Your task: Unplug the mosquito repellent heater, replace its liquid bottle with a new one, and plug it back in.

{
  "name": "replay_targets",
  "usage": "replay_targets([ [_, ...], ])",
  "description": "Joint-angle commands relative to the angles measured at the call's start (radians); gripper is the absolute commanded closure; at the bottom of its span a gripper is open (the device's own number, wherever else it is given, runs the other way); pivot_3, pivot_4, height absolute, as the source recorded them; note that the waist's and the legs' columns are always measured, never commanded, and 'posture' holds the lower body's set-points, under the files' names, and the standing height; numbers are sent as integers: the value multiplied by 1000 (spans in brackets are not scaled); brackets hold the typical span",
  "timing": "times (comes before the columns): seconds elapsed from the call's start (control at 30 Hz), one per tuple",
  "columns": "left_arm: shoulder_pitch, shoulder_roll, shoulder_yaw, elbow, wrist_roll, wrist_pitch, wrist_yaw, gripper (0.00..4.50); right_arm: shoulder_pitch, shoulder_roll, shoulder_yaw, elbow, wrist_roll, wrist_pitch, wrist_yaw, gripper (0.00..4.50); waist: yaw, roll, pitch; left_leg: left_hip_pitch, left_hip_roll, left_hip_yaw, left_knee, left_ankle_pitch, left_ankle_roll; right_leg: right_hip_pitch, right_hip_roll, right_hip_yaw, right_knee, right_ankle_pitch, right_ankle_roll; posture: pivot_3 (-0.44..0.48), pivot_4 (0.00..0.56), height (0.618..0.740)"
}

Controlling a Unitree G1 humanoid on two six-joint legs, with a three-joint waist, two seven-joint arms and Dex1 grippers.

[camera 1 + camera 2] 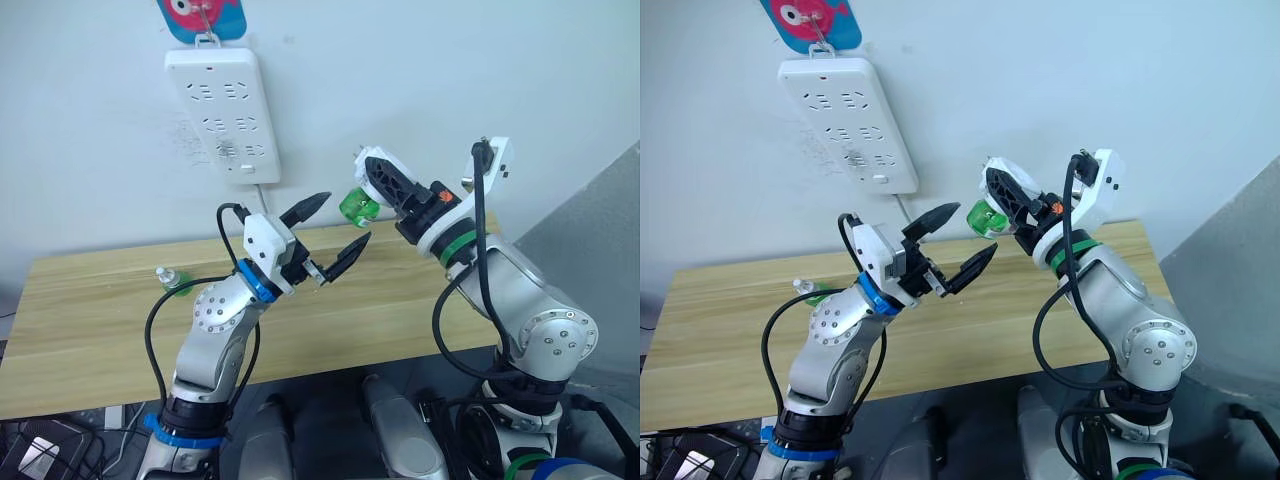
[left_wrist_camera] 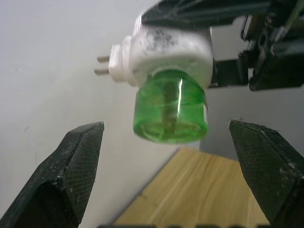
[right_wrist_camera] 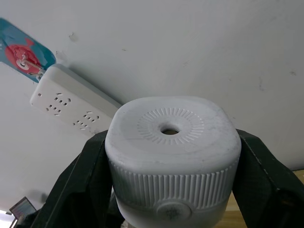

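From the left eye view, the right gripper [image 1: 378, 190] is raised above the light wooden worktop [image 1: 90, 320], its jaws clamped on the small white rounded plastic mosquito repellent heater [image 1: 372, 168]. The round translucent green liquid bottle [image 1: 357, 207] is screwed into the heater and points toward the left gripper [image 1: 335, 230], whose black jaws stand wide apart just beside it, holding nothing. A second small green bottle with a white cap [image 1: 171, 281] stands on the worktop near its back edge, toward the left end. A long white power strip [image 1: 224, 115] hangs on the pale wall [image 1: 450, 70] under a blue and pink hook tag [image 1: 200, 18].

The right eye view shows the same layout, the heater well apart from the strip.

In the left wrist view, the heater's two metal plug pins [image 2: 102, 65] stick out free in the air, and the green bottle hangs between the spread fingers [image 2: 71, 166] without touching them.

In the right wrist view, the heater's top with its round vent hole [image 3: 169, 129] sits pinched between the black fingers [image 3: 80, 185].
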Motion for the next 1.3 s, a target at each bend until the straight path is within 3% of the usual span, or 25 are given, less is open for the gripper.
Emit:
replay_targets([
  [0.03, -20, -15, -15, -38, -5, -24, 3, 0, 3, -11, 20, -23, 63, -51, -9, 1542, 1, 0, 0, 0, 0, 0, 0, 0, 0, 0, 0, 0, 0, 0, 0, -252, 309, 740],
  [0.37, -47, -32, -17, -16, -5, -44, -1, 0, 3, -72, 68, -17, 107, -114, -29, 1542, 1, 0, 0, 0, 0, 2, 0, 0, 0, 0, 0, 2, -1, 0, 0, -258, 306, 740],
  [0.6, -52, -37, -21, 6, -9, -47, -8, 2226, 0, -102, 95, -18, 134, -145, -33, 1542, 1, 0, 0, 0, 0, 2, 0, 0, 0, 0, 0, 3, -1, 0, 0, -260, 303, 740],
  [1.0, -48, -15, -20, 28, 0, -73, -38, 2261, 32, -170, 127, -36, 218, -171, -11, 1542, 2, 0, 0, 0, 0, 3, 0, 0, 0, 0, 0, 3, -1, 0, 1, -260, 303, 740],
  [1.13, -21, 39, -19, 18, 1, -102, -99, 2262, 73, -281, 89, -6, 268, -149, 51, 107, 2, 0, 0, 0, 0, 3, 0, 0, 0, 0, 0, 4, -1, 0, 0, -258, 311, 740],
  [1.3, 32, 158, -18, 15, -2, -186, -241, 2262, 148, -528, 60, 84, 504, -22, 260, 0, 4, 0, 0, 0, 0, 4, 0, 0, 0, 0, 0, 5, -1, 0, 1, -251, 314, 740],
])
